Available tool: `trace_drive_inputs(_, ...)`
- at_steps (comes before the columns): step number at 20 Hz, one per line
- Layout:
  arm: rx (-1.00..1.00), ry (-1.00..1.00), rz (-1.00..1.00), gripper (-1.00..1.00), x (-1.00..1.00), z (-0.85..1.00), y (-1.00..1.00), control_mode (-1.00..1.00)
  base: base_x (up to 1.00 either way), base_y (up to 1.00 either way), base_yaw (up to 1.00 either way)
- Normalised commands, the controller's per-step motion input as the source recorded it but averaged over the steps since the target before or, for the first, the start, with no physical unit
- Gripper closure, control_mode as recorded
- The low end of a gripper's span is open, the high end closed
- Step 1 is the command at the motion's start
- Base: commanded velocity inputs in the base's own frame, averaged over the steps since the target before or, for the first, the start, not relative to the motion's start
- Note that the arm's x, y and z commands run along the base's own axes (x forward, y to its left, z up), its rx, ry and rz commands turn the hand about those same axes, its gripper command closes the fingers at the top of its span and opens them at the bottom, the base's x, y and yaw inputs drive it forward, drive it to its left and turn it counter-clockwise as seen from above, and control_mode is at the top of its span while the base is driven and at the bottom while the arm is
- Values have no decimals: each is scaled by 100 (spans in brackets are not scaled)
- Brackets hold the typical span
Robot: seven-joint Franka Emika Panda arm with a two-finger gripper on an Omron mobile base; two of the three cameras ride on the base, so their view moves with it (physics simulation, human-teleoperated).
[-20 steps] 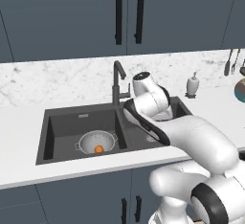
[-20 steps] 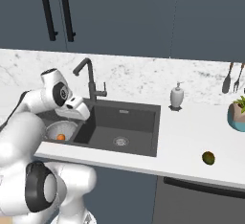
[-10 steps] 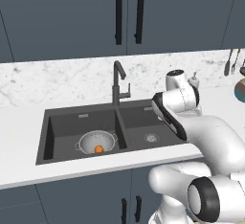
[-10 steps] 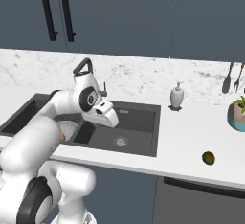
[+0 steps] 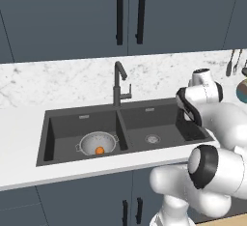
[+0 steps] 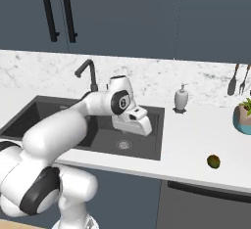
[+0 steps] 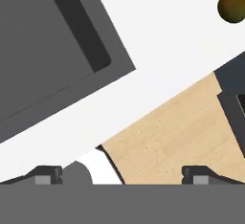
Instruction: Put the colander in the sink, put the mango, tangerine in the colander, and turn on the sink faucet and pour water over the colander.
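Left base view first: the small round silvery perforated metal colander (image 5: 98,144) is seen seated in the left basin of the dark grey rectangular double-basin sink (image 5: 67,119), with the small round bright orange tangerine (image 5: 99,150) resting inside it. From the right base view, the white arm's two-finger gripper (image 6: 140,126) is held above the right basin, and its fingers are spread wide with nothing between them. In the hand view, the small oval mango (image 7: 234,4), dark green with a yellowish tinge, is caught at about one o'clock, lying on the white bench (image 7: 182,50); in the right base view it sits near the bench's front edge, well apart from the sink, at roughly four o'clock from the gripper. The tall black gooseneck faucet (image 5: 118,82) stands at twelve o'clock behind the divider, untouched, and no water is seen running.

The mango is judged to be the step in hand. A risk is seen here: the fruit is smooth and oval and lies close to the bench edge, so a glancing approach could nudge it over onto the floor. An off-centre pinch could also squirt it sideways. A white soap dispenser (image 6: 181,98) stands at the back of the bench and could be clipped by a wide swing.
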Motion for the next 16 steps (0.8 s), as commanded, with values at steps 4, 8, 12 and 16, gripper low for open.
trace_drive_inputs(4,0,8,0,-100,9,0,-100,-100,0,0,0)
trace_drive_inputs(8,1,3,0,-100,15,0,-100,-100,0,0,0)
trace_drive_inputs(12,1,0,0,-100,12,0,-100,-100,0,0,0)
trace_drive_inputs(16,2,0,4,-100,2,0,-90,-100,0,0,0)
